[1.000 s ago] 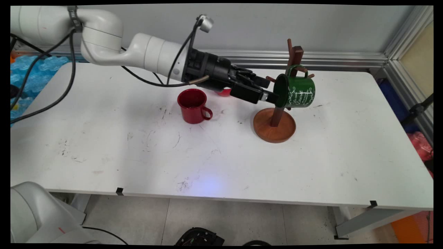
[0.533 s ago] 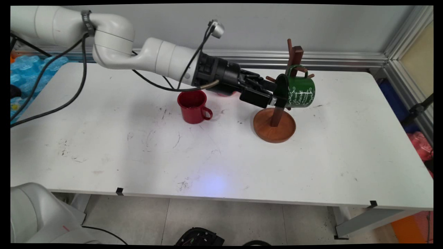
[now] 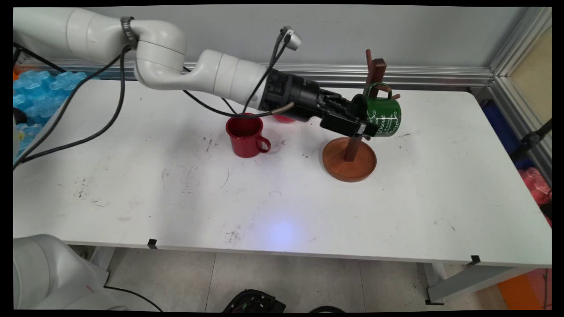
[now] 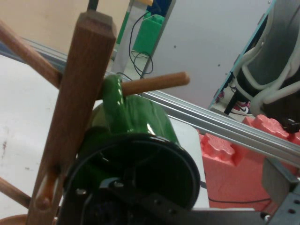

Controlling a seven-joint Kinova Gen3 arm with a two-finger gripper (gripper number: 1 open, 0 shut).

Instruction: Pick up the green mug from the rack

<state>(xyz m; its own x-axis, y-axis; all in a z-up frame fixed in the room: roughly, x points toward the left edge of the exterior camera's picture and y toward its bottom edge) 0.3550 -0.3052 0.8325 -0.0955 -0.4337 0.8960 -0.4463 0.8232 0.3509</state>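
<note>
The black two-finger end effector (image 3: 362, 129) sits at the open mouth of the green enamel mug with white lettering (image 3: 384, 117), one finger inside the rim; it is open, not clamped. The mug hangs by its handle on a peg of the brown wooden mug tree (image 3: 351, 152). A red mug (image 3: 245, 135) stands upright on the white table (image 3: 282, 193), left of the tree.
</note>
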